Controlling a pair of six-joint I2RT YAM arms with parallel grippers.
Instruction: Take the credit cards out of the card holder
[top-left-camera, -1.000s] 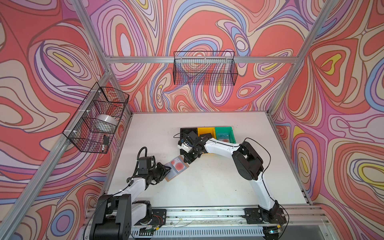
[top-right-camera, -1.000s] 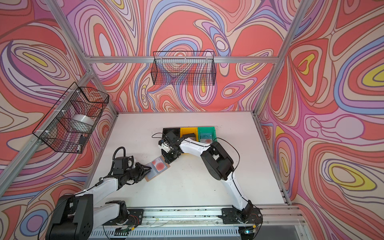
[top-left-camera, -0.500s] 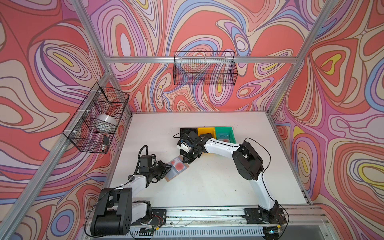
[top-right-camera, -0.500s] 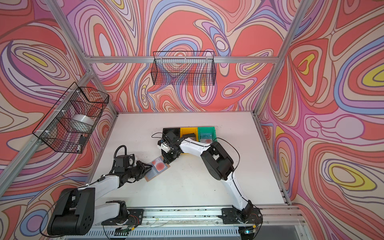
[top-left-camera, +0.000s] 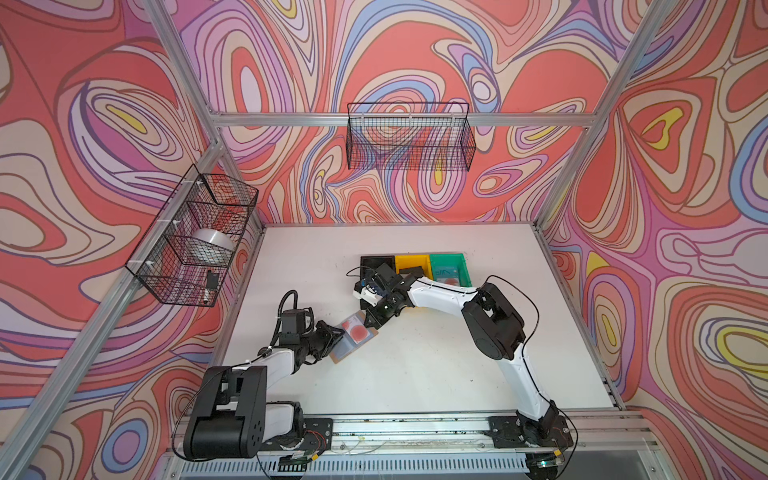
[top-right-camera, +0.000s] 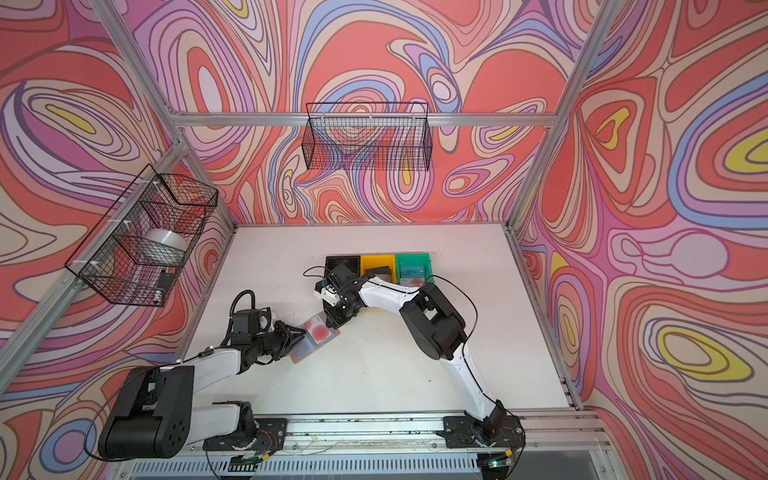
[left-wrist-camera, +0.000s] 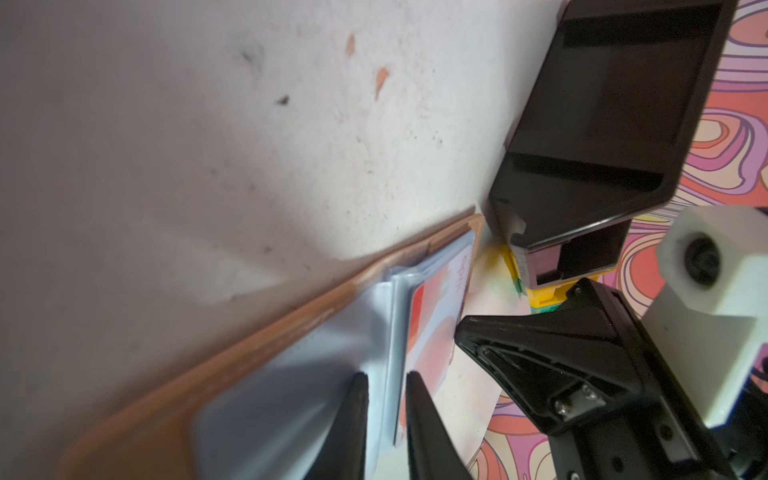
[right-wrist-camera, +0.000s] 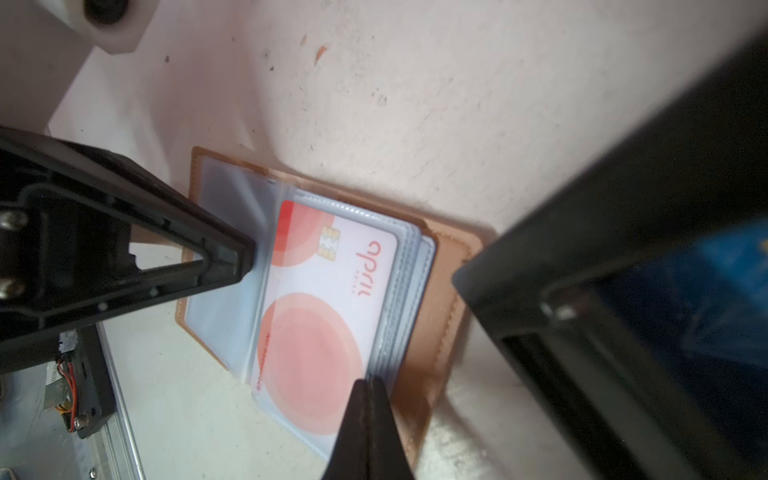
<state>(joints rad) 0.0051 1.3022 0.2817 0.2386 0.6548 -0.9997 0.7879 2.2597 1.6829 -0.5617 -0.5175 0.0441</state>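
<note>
On the table (top-left-camera: 415, 374) the open holder (top-left-camera: 353, 338) lies between the arms, with bins (top-left-camera: 376, 264) behind. The left gripper (left-wrist-camera: 385, 380) is still part open around the clear sleeves (right-wrist-camera: 224, 291) at the spine. The right gripper (right-wrist-camera: 368, 384), nearer the card (right-wrist-camera: 328, 282), is closed at its long side, so the pull likely runs widthwise. Whether it grips the card is unclear.

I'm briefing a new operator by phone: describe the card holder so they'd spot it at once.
On the white table, look just in front of the row of black, yellow and green bins. The card holder lies open there: unlike the rigid bins, it is a flat tan booklet of clear sleeves, with a pale red-circle card showing in the top one.
</note>
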